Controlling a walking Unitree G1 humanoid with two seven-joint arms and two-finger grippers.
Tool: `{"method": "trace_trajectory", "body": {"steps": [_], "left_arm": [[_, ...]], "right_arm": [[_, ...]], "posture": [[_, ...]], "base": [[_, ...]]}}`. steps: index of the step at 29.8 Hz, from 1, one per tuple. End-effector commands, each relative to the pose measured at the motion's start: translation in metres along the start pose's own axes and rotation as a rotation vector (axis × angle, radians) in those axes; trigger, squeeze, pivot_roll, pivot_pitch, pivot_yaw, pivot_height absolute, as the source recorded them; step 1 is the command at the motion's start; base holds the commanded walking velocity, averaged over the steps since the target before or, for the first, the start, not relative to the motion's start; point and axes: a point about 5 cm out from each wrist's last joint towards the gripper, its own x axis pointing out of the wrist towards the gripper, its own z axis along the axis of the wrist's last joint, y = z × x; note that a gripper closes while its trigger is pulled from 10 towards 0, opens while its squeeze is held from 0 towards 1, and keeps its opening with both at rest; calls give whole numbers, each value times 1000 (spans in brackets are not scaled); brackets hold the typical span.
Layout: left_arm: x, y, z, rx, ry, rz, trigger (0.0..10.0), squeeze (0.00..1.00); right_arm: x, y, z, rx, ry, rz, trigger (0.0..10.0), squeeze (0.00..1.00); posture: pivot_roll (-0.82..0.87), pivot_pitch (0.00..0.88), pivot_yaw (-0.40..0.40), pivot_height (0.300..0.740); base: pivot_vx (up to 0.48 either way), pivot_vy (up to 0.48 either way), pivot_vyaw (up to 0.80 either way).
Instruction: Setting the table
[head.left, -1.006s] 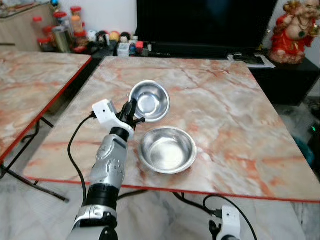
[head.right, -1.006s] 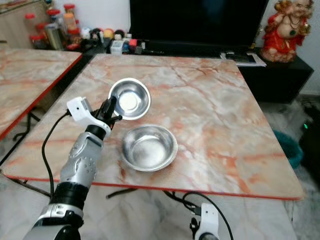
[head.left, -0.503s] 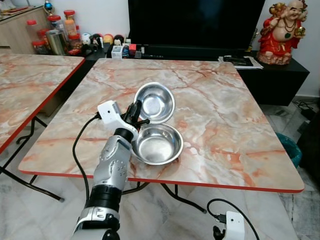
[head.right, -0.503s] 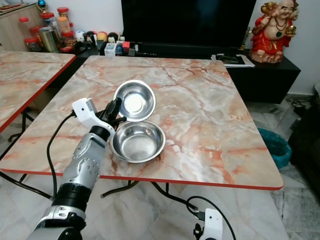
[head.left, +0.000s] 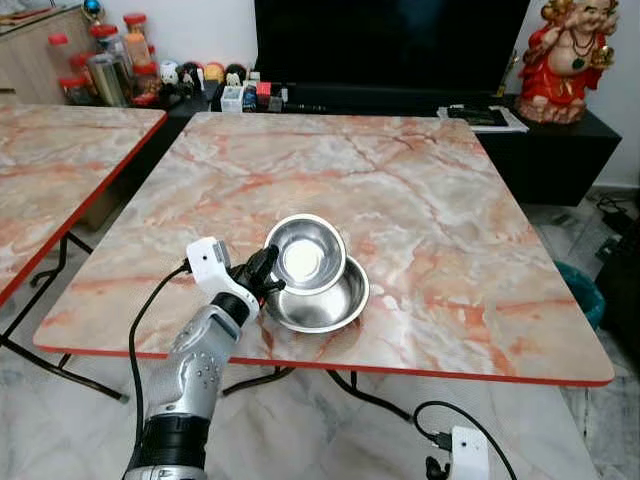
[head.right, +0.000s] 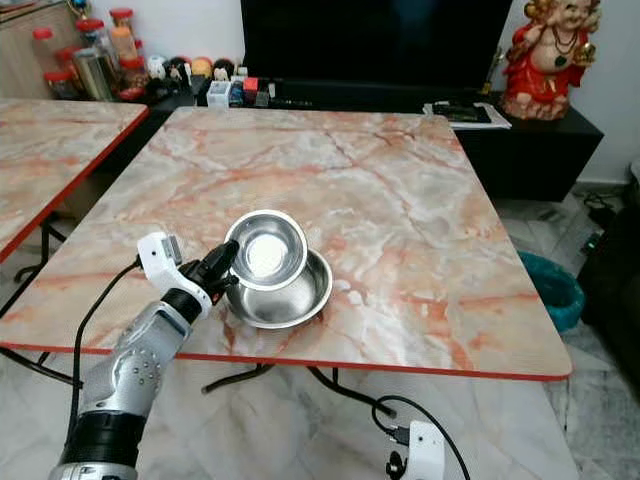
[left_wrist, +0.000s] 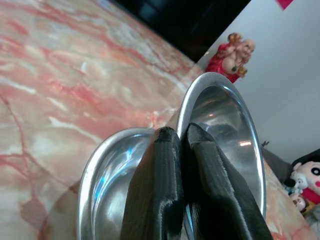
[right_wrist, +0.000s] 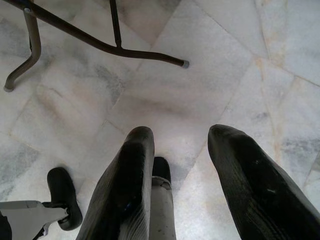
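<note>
My left gripper (head.left: 268, 277) is shut on the rim of a small steel bowl (head.left: 305, 252), pinching its near-left edge. The small bowl is tilted and held just over a larger steel bowl (head.left: 340, 302) that rests on the marble table (head.left: 420, 190) near its front edge. In the left wrist view the black fingers (left_wrist: 165, 190) close on the small bowl's rim (left_wrist: 220, 100), with the larger bowl (left_wrist: 100, 175) under them. My right gripper (right_wrist: 180, 165) hangs open below the table, over the tiled floor.
A second marble table (head.left: 50, 170) stands to the left across a narrow gap. Behind the table are a dark TV stand with jars and small items (head.left: 130, 70) and a red figurine (head.left: 565, 60). Table legs (right_wrist: 100, 45) cross the floor near my right gripper.
The left gripper has carried the small bowl back toward me and down, from beyond the large bowl to just over it. The head views have shifted as well.
</note>
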Motion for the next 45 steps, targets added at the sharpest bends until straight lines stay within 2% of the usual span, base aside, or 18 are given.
{"method": "trace_trajectory", "body": {"steps": [1, 6, 12, 17, 20, 31, 45], "left_arm": [[3, -7, 2, -15, 27, 22, 10000, 0], [9, -17, 0, -66, 68, 38, 10000, 0], [10, -22, 1, -74, 87, 51, 10000, 0], [11, -20, 6, -78, 79, 93, 10000, 0], [9, -16, 1, -59, 142, 139, 10000, 0], [9, -21, 1, -53, 180, 130, 10000, 0], [12, -23, -6, -56, 238, 188, 10000, 0]], "right_arm": [[0, 0, 0, -4, 0, -2, 10000, 0], [0, -2, 2, -7, -4, -5, 10000, 0], [0, -4, 1, -14, -5, -9, 10000, 0], [-1, -6, -1, -15, 1, -13, 10000, 0], [-1, -7, -1, -16, 1, -13, 10000, 0], [0, -5, 0, -19, -1, -7, 10000, 0], [0, -4, 0, -14, -1, -8, 10000, 0]], "posture": [[52, 0, -17, 736], [42, 0, -16, 736], [36, 0, -21, 736], [34, 0, -24, 736], [34, 0, -25, 736], [38, 0, -25, 736], [34, 0, -21, 736]], "base": [[0, 0, 0], [0, 0, 0], [0, 0, 0], [0, 0, 0], [0, 0, 0], [0, 0, 0], [0, 0, 0]]}}
